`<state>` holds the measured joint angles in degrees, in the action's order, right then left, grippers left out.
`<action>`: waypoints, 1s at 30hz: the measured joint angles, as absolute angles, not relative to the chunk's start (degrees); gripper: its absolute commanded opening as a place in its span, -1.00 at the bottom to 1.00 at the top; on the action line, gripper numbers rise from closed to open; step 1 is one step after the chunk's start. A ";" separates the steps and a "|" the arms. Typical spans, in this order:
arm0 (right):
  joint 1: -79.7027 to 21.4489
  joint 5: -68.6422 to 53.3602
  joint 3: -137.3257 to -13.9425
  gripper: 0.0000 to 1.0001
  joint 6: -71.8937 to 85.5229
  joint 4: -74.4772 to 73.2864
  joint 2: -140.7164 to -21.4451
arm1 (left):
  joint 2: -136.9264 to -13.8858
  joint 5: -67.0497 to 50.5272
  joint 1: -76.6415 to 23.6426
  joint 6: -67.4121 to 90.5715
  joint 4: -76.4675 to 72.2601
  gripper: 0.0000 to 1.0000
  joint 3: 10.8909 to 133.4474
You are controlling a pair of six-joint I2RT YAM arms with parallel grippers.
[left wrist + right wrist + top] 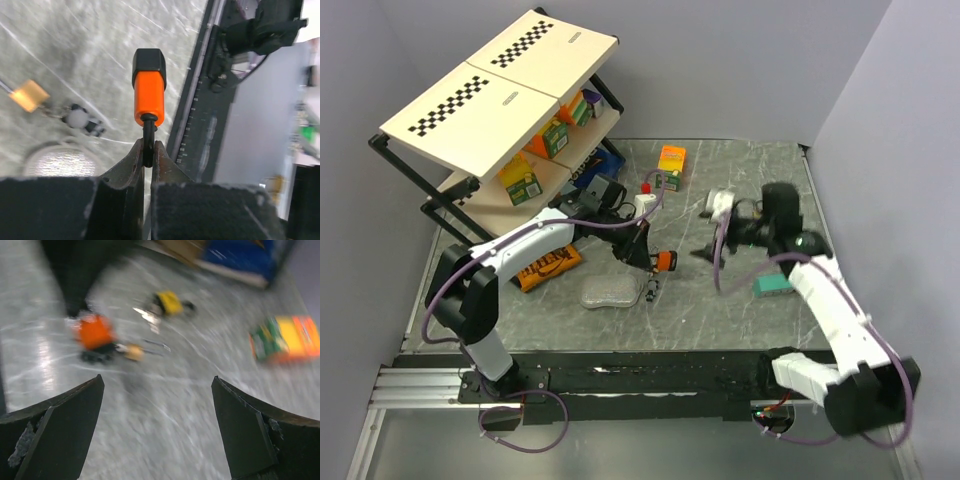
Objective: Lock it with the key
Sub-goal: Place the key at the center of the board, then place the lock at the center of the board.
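Note:
An orange padlock with a black base (148, 100) hangs above the table, held by its black shackle. My left gripper (148, 150) is shut on that shackle. The padlock also shows in the top view (663, 262) and, blurred, in the right wrist view (95, 332). A small brass padlock with a silver shackle (30, 95) lies on the table with a small white-and-black charm (80, 120); it also shows in the top view (650, 290) and the right wrist view (134, 352). My right gripper (157, 405) is open and empty, above the table to the right of the padlock (705, 250).
A silvery, glittery case (608, 293) and an orange snack bag (545, 268) lie near the left arm. An orange box (671, 160) and a teal block (772, 287) sit on the table. A slanted shelf (500, 90) stands at the back left. A small yellow item (170, 302) lies beyond the padlock.

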<state>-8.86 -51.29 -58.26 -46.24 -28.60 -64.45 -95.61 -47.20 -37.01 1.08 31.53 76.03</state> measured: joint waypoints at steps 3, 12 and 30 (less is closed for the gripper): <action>-16.60 -49.65 -52.16 0.86 -49.41 -26.28 -58.30 | -97.03 -49.25 -36.93 3.70 32.88 -0.98 76.49; -27.90 -41.74 -46.57 0.69 -53.76 -23.05 -57.06 | -97.19 -52.71 -36.93 8.71 33.50 -0.98 76.47; -35.75 -32.77 -46.52 0.30 -55.02 -18.48 -63.16 | -97.12 -55.18 -35.20 13.08 31.20 -0.98 74.81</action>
